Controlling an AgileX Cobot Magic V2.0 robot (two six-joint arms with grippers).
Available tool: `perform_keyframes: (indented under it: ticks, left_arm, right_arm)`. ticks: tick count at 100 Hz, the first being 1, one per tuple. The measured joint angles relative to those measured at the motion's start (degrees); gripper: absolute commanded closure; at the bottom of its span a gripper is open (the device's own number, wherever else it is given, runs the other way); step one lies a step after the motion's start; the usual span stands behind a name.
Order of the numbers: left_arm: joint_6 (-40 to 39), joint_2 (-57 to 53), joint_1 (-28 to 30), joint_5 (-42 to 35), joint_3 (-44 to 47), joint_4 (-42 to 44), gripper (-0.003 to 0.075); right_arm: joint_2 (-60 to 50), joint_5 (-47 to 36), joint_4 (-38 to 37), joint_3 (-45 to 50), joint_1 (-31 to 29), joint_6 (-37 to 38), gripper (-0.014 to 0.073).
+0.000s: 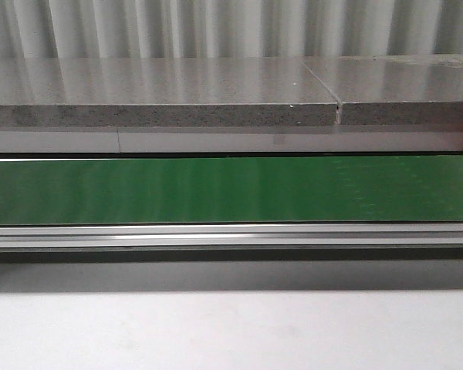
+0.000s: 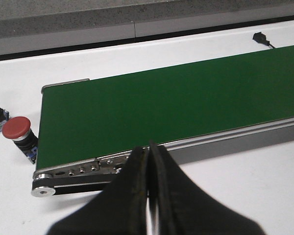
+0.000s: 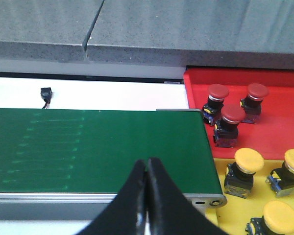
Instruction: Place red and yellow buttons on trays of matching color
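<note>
Beside the green belt point(image 3: 98, 147) you see three red buttons point(image 3: 230, 120) on the red tray point(image 3: 279, 78); both grippers, left point(image 2: 148, 169) and right point(image 3: 146, 174), hang closed and empty.

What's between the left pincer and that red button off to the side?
Left wrist view: the shut left pincer and the red button are separated by the green belt's metal end roller and bare white table.

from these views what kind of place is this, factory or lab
Likely a lab or test cell mimicking a sorting line: a green conveyor belt on a white table, with red tray and yellow tray holding matching industrial push buttons.
</note>
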Motion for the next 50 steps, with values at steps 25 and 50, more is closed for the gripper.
perform_keyframes:
  ticks: [25, 50]
  left_arm:
    - [0.0, 0.0, 0.0, 0.0, 0.0, 0.0, 0.0741]
    - [0.0, 0.0, 0.0, 0.0, 0.0, 0.0, 0.0741]
  right_arm:
    - [-8.59, 0.32, 0.0, 4.0, 0.0, 0.0, 0.0681]
    - [-8.88, 1.4, 0.0, 4.38, 0.0, 0.0, 0.0681]
